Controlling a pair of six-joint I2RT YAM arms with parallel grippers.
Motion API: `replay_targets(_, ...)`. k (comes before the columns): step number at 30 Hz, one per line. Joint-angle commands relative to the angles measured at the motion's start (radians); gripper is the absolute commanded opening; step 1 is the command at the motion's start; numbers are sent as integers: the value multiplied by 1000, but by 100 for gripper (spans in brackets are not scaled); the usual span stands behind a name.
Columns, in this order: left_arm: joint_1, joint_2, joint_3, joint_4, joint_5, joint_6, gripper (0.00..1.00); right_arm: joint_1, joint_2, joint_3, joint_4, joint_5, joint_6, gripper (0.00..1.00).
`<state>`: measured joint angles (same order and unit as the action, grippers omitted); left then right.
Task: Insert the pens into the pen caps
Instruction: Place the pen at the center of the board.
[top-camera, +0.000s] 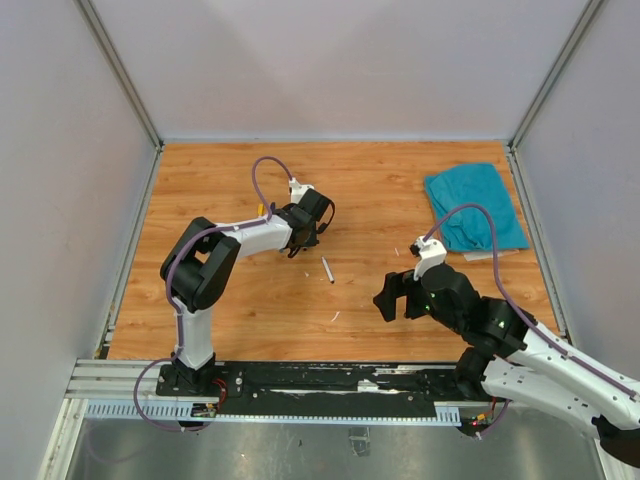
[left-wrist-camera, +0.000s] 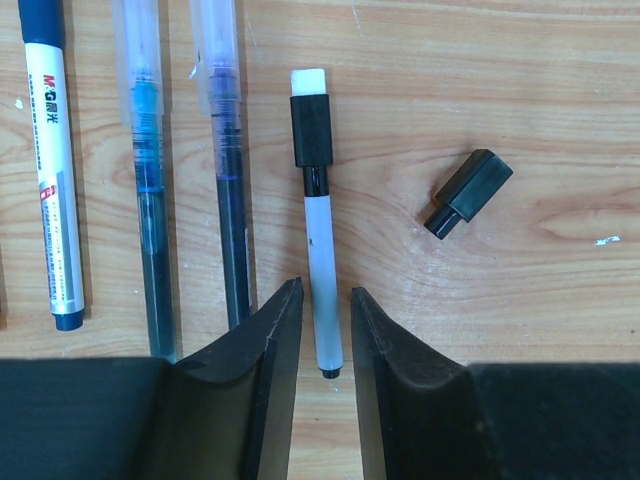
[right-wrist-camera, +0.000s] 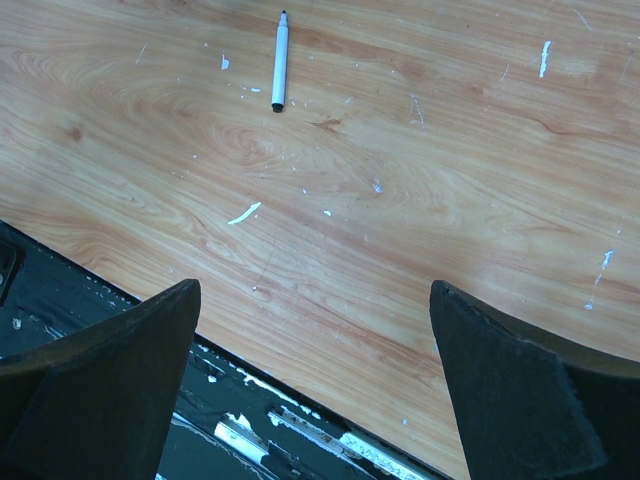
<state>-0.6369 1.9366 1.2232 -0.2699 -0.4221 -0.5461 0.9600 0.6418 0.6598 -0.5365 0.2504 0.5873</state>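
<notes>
The left claw (left-wrist-camera: 326, 289) stood with its jaws a little apart at the bottom centre of its wrist view, a thin strip of wooden table (left-wrist-camera: 520, 330) showing on either side of what lay between them. That was the near end of a white pen (left-wrist-camera: 322, 250), which touched neither finger. The pen's long axis ran straight up the frame, in line with the fingers and not across them, with its small dark tip at the bottom and a black sleeve near the top end. Just left of it, and parallel, lay a clear-barrelled pen (left-wrist-camera: 228, 170). The loose black cap (left-wrist-camera: 468, 192) sat up and to the right of the fingertips, apart from the white pen and tilted, its narrow end pointing to the lower left.

The right claw (right-wrist-camera: 315, 288) gaped wide over bare wood and held nothing. Its only pen, a lone pen (right-wrist-camera: 279, 65), lay well off at the upper left of that frame.

The left arm was judged the nearer to both pen and cap.
</notes>
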Motion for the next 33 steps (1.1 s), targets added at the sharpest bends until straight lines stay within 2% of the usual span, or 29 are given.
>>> replay_targets(1,8,27,9,-3,-7,-2,30,8,-15,-14,5,-2,16,97)
replay_targets(6,8,24,6,-6,-14,4,19,8,-15,-15,9,-1,17,97)
replay_targets(8,8,20,6,-9,-25,9,17,8,-13,-16,9,1,18,97)
replay_targets(15,8,-17,10,-15,-32,40,30,8,-21,-14,39,6,26,97)
replay_targets(20,8,-97,41,-23,-5,86,33,8,6,6,48,23,-3,97)
replay_targets(25,2,-248,22,-5,46,141,32,3,123,69,34,-20,-52,95)
replay_targets(30,3,-503,-135,63,133,183,33,-32,317,161,33,-125,-115,92)
replay_targets(33,3,-683,-224,47,164,189,36,-58,443,212,62,-179,-164,89)
